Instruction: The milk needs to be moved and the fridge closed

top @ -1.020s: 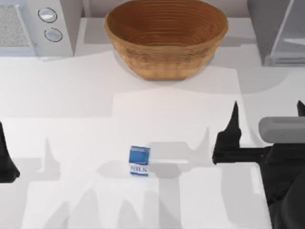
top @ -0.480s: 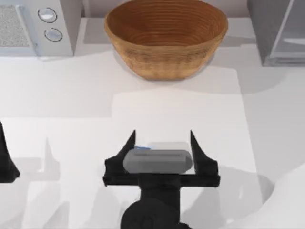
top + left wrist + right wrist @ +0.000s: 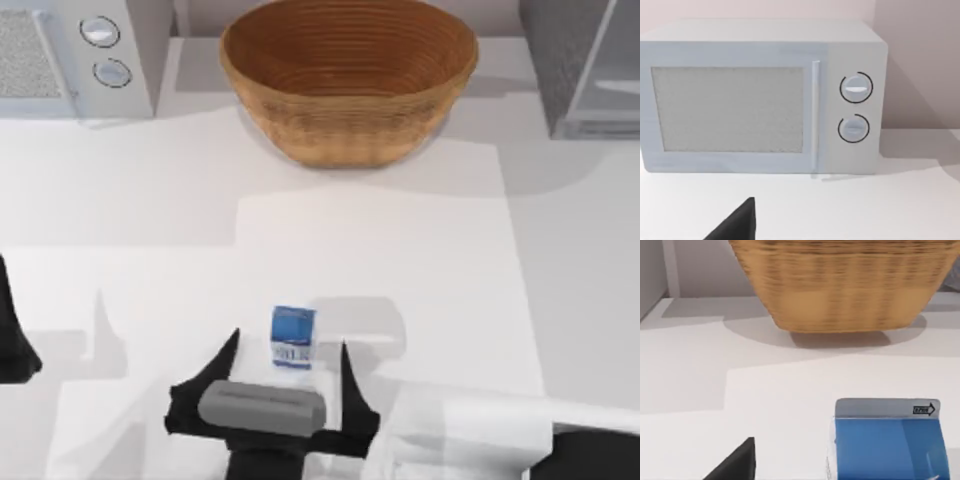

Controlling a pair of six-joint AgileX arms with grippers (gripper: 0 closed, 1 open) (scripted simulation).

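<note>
Right tool [image 3: 290, 370], fingers spread, at the near edge of the surface [image 3: 400, 250], just short of the upright milk [image 3: 292, 337]. Basket [image 3: 348, 75] at the far edge; fridge [image 3: 580, 65] in the far right corner. Left tool [image 3: 15, 345] parked at the left edge.

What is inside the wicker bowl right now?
Nothing shows on the visible inner wall and floor of the wicker bowl. Its near rim hides a strip of the inside. The milk stands on the table, ahead of the right gripper.
</note>
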